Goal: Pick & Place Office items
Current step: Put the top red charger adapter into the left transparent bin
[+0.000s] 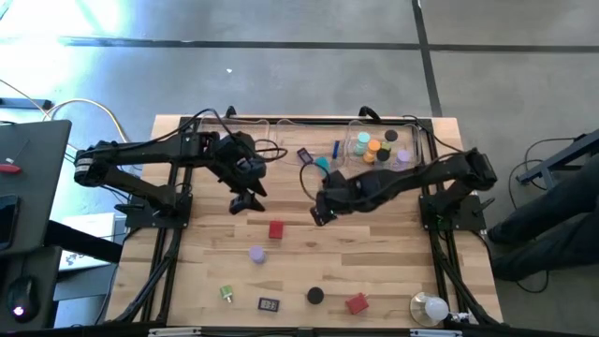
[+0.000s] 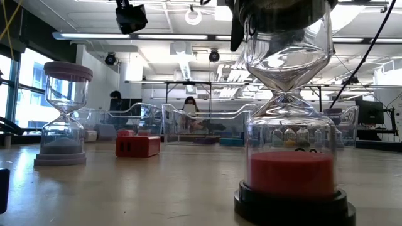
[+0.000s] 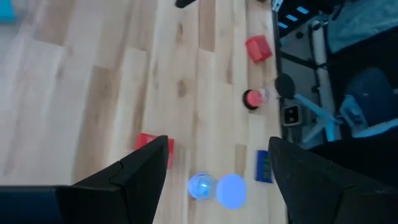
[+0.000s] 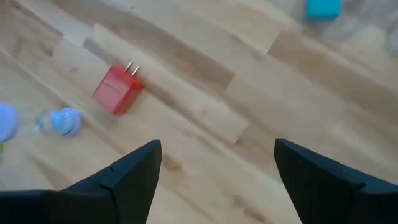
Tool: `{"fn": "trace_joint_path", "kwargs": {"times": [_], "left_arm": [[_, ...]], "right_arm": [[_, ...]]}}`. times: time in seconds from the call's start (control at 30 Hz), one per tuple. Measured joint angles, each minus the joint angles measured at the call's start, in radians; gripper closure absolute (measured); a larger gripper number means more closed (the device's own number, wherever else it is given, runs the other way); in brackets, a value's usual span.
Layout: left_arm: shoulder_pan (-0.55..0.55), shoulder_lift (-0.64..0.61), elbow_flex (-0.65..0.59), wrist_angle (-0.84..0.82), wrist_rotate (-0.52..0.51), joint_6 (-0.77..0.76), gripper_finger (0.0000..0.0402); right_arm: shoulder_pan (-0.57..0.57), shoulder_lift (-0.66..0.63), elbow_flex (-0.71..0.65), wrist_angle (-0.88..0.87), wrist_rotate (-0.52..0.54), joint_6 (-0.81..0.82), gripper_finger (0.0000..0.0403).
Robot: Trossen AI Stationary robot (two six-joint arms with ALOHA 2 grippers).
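Observation:
Both grippers hover open above the table's middle and touch nothing. My left gripper [image 1: 245, 201] [image 3: 217, 146] is just far-left of a red block [image 1: 275, 229] [image 3: 149, 142] that rests flat on the wood. My right gripper [image 1: 318, 215] [image 4: 217, 146] hangs to that block's right [image 4: 118, 90]. A lavender sand timer [image 1: 256, 254] [image 2: 63, 119] stands nearer. Along the near edge sit a black-capped timer with red sand [image 1: 315, 296] [image 2: 289, 125], a second red block [image 1: 357, 303], a small dark device with a display and a small green piece [image 1: 226, 294].
Clear trays [image 1: 234, 131] line the far edge; the right one [image 1: 412, 140] holds several coloured round caps. A blue stick [image 1: 335, 148], a purple block [image 1: 304, 155] and a teal piece [image 1: 322, 164] lie in the middle one. A white bulb [image 1: 430, 307] sits at the near right corner.

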Motion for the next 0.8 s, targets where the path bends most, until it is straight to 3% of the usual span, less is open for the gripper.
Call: {"fn": "trace_joint_path", "kwargs": {"times": [0.27,0.53,0.8], "left_arm": [[-0.017,0.014,0.000,0.002,0.045,-0.074,0.0132],[-0.038,0.038,0.000,-0.005,0.017,-0.126,0.0129],[-0.057,0.039,0.000,-0.006,-0.173,-0.224,0.0057]], "right_arm": [[0.122,0.000,0.000,0.000,0.104,0.170,0.0103],[0.171,0.000,0.000,-0.003,0.132,0.208,0.0103],[0.173,0.000,0.000,-0.075,0.180,0.121,0.0103]]}}
